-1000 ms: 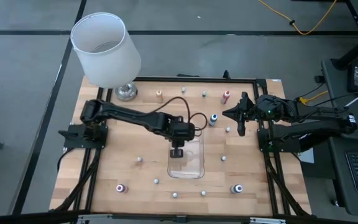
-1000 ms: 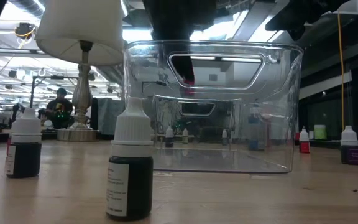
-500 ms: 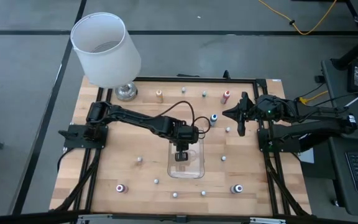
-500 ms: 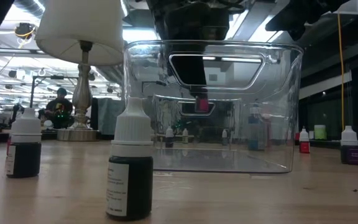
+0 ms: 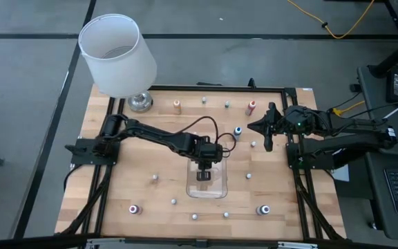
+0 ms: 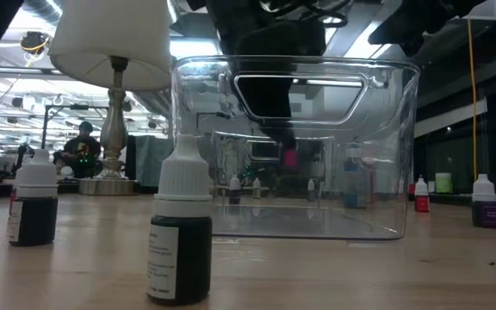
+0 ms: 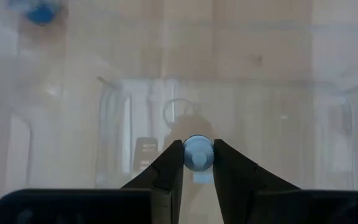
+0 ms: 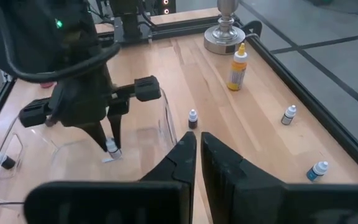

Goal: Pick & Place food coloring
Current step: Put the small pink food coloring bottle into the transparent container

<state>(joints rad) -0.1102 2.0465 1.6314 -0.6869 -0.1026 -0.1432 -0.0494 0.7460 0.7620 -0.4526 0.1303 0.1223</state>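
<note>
High view. Left gripper [image 5: 204, 173] reaches over the clear tray [image 5: 220, 189], which sits near the middle of the bench [image 5: 119, 183], toward its front edge. Loose dropper bottles stand scattered toward every edge. Right gripper [image 5: 267, 143] waits near the right edge, fingers pressed together on nothing.

Low view. Pink bottle [image 6: 289, 158] hangs inside the tray, above its floor, pinched under the dark fingers. A dark bottle [image 6: 180, 231] stands in front of the tray.

Left wrist view. Fingertips [image 7: 171, 163] clenched on either side of the pale round cap [image 7: 197, 152], tray floor beneath.

Right wrist view. Left gripper [image 8: 112, 146] seen down in the tray; a yellow bottle [image 8: 236, 68] stands near the lamp base [image 8: 225, 38].

Handling, judged: light, stiff plastic, smooth and likely slippery; tips easily. Best held at the cap or neck, from above.
</note>
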